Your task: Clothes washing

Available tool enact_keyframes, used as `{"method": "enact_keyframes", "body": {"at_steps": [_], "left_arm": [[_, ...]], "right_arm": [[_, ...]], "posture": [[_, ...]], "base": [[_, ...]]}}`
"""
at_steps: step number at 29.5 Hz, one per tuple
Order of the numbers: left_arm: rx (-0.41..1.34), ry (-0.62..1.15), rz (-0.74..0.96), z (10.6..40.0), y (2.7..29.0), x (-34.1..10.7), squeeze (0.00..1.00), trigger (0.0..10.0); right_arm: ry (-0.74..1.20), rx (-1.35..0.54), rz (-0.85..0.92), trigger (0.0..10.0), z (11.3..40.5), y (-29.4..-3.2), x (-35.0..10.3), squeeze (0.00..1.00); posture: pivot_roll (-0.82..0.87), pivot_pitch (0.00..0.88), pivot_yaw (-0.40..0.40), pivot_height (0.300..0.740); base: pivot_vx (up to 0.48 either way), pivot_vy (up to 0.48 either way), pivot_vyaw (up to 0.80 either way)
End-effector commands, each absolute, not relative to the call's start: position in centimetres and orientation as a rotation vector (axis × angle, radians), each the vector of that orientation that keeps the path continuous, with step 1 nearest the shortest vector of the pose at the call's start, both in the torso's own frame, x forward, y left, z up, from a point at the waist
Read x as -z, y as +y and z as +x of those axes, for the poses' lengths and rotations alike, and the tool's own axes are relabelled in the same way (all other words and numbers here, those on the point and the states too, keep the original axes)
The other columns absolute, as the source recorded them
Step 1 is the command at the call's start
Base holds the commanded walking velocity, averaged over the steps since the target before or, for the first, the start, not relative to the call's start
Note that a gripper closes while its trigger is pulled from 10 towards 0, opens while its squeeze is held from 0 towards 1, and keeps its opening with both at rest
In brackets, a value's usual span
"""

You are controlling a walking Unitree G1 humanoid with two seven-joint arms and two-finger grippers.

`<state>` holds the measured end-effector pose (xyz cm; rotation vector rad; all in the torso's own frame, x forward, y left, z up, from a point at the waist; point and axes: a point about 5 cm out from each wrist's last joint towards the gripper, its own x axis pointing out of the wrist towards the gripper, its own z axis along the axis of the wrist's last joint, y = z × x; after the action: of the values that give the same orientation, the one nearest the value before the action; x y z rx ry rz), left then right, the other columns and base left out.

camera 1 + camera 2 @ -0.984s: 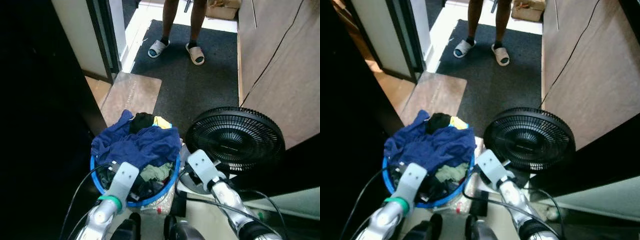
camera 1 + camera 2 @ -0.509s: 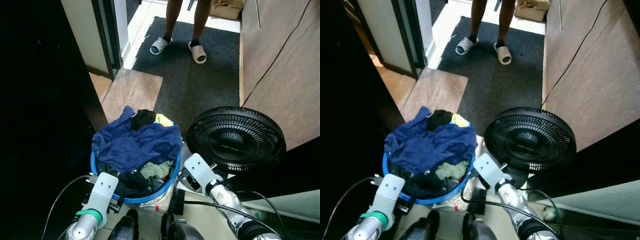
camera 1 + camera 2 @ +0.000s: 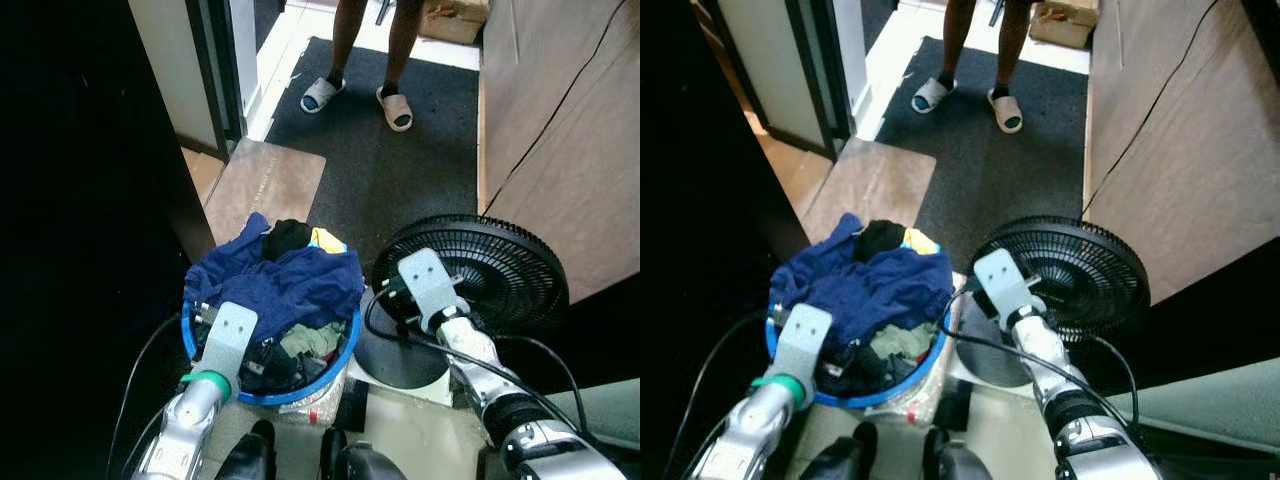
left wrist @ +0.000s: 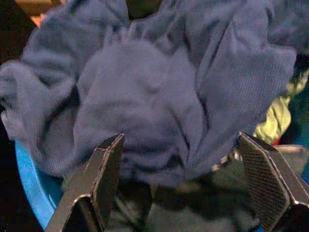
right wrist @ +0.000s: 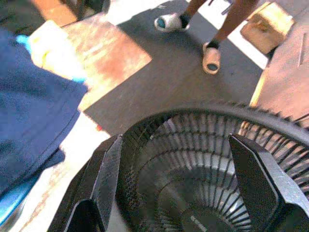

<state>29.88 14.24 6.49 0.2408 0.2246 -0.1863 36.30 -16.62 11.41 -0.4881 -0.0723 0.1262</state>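
On the floor directly in front of the robot stood a round blue laundry basket (image 3: 268, 396), heaped with clothes: a large navy blue garment (image 3: 285, 285) draped over the top, a black piece (image 3: 285, 238) and a scrap of yellow at the far side, and a pale green item (image 3: 312, 343) near the front rim. The left gripper (image 4: 181, 174) hung over the near edge of the basket, its two black fingers spread wide with nothing between them, the navy cloth bunched just beyond the fingertips. The right gripper (image 5: 176, 183) was likewise spread wide and empty, but it pointed at a black floor fan (image 3: 470, 275) standing just beside the basket, hovering close over its grille. A person in pale slippers (image 3: 323, 94) stood on the dark mat (image 3: 400, 170) well beyond the basket. The likely hazard was the right arm: so near the fan, a careless reach toward the basket could knock the grille or catch the trailing cable. The left gripper, closing on the loose top layer, might lift only a fold and drag other garments over the rim.
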Motion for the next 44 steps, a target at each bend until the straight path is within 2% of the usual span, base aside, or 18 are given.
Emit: {"method": "enact_keyframes", "body": {"at_steps": [1,4,9,14,25,31,36,40,42,44], "left_arm": [[0.2,0.272,0.243,29.8,14.0,-5.3,0.0,10.0],[0.215,0.235,0.267,31.8,13.2,-6.5,0.0,10.0],[0.214,0.225,0.264,32.3,13.2,-6.9,0.0,10.0],[0.208,0.257,0.273,31.1,14.1,-5.6,0.0,10.0],[0.268,0.272,0.295,28.4,13.0,-3.3,0.0,10.0],[0.269,0.233,0.296,25.1,14.5,-3.7,0.0,10.0],[0.224,0.309,0.293,23.2,16.0,-2.2,0.0,10.0],[0.181,0.337,0.282,23.7,16.5,-1.4,0.0,10.0],[0.176,0.32,0.283,24.8,16.2,-1.7,0.0,10.0],[0.181,0.279,0.284,27.1,15.4,-2.7,0.0,10.0]], "right_arm": [[-0.049,-0.108,-0.482,10.0,36.0,-17.1,-10.8,0.0],[-0.049,-0.099,-0.487,10.0,36.4,-16.9,-11.1,0.0],[-0.051,-0.1,-0.486,10.0,36.4,-16.8,-11.1,0.0],[-0.046,-0.091,-0.477,10.0,36.1,-17.2,-10.8,0.0],[-0.028,-0.1,-0.473,10.0,35.5,-17.1,-9.8,0.0],[-0.019,-0.091,-0.464,10.0,35.1,-17.5,-9.3,0.0],[0.0,-0.083,-0.458,10.0,34.7,-17.7,-8.7,0.0],[0.014,-0.078,-0.453,10.0,34.4,-17.8,-8.2,0.0],[0.018,-0.076,-0.452,10.0,34.3,-17.8,-8.1,0.0],[0.021,-0.075,-0.452,10.0,34.2,-17.8,-7.9,0.0]], "posture": [[0.12,0.223,0.012,0.74],[0.12,0.215,0.015,0.74],[0.12,0.214,0.017,0.74],[0.11,0.214,0.016,0.74],[0.11,0.213,0.008,0.74],[0.11,0.193,0.01,0.74],[0.12,0.184,0.007,0.74],[0.11,0.18,0.005,0.74],[0.11,0.178,0.004,0.74],[0.1,0.176,0.006,0.74]], "base": [[0.0,0.0,0.0],[0.0,0.0,0.0],[0.0,0.0,0.0],[0.0,0.0,0.0],[0.0,0.0,0.0],[0.0,0.0,0.0],[0.0,0.0,0.0],[0.0,0.0,0.0],[0.0,0.0,0.0],[0.0,0.0,0.0]]}}
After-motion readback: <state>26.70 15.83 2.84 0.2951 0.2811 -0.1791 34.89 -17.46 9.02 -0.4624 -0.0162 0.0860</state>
